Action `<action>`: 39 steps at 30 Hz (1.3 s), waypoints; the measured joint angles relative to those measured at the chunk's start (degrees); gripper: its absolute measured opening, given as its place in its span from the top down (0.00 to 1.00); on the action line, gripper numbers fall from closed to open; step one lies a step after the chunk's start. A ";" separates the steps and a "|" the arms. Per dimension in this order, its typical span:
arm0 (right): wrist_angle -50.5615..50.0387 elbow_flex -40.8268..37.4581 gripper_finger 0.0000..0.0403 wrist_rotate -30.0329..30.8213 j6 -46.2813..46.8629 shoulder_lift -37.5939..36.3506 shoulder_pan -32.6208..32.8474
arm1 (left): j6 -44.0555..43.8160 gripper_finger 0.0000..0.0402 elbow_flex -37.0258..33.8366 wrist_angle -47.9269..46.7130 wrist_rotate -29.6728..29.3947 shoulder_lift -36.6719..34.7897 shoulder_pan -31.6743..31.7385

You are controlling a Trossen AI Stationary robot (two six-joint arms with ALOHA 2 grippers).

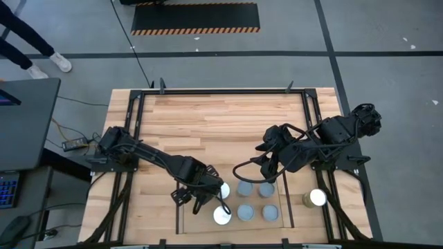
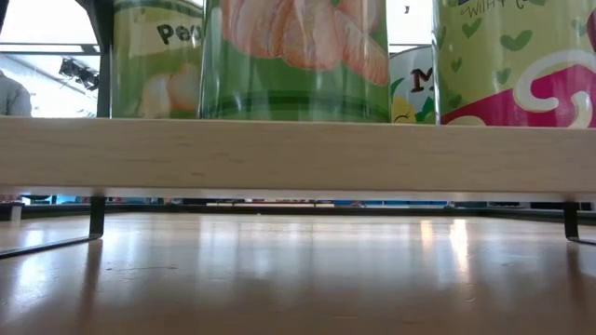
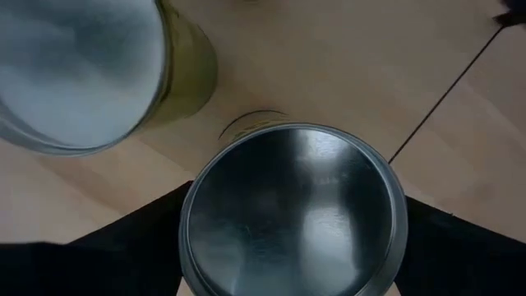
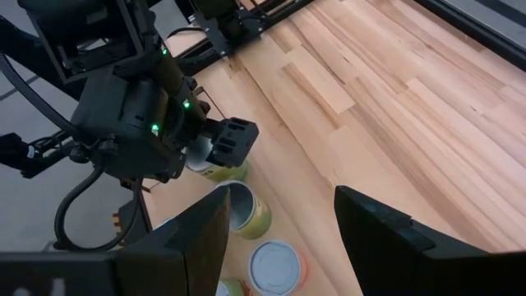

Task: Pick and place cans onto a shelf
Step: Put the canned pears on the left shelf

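**A:** As I look down on it, my left gripper (image 1: 203, 192) is over the left end of the shelf (image 1: 257, 200). Its fingers are spread wide, one on each side of a grey-topped can (image 3: 292, 214).

**B:** Is that can off the board?

**A:** I can't tell for certain. From the wrist it fills the gap between the fingers, and I see the light wood of the shelf right around it. I can't make out whether the fingers press its sides.

**B:** What is next to it?

**A:** A white-topped can (image 3: 74, 66) stands just beside it, also at the shelf's left end. Four more cans (image 1: 256, 200) with dull grey tops stand in a square at the right end of the shelf, close together but apart.

**B:** And your other arm?

**A:** My right gripper (image 4: 281, 197) hangs above the far edge of the shelf. Its fingers are parted and nothing is between them.

**B:** Is anything outside the shelf?

**A:** One lone can (image 1: 317, 198) with a bright white top stands on the table (image 1: 208, 117) just past the shelf's right end. It is well apart from both grippers.
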 joint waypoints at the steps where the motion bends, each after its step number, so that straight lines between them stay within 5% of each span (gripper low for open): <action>1: 0.00 0.00 0.44 -0.01 0.08 0.00 0.00 | -0.46 0.15 0.00 0.03 0.57 0.00 0.02; 19: -0.02 -0.02 0.44 0.00 0.10 0.00 0.00 | -1.08 0.12 0.18 -0.02 -1.21 -0.04 -1.21; 30: 0.09 -0.02 0.44 0.01 0.12 0.00 0.00 | -4.94 0.12 9.35 -2.86 0.22 -0.11 -1.41; 39: 0.13 -0.02 0.44 0.01 -0.03 0.00 0.00 | -4.49 0.12 8.59 -5.21 1.37 -0.14 -1.91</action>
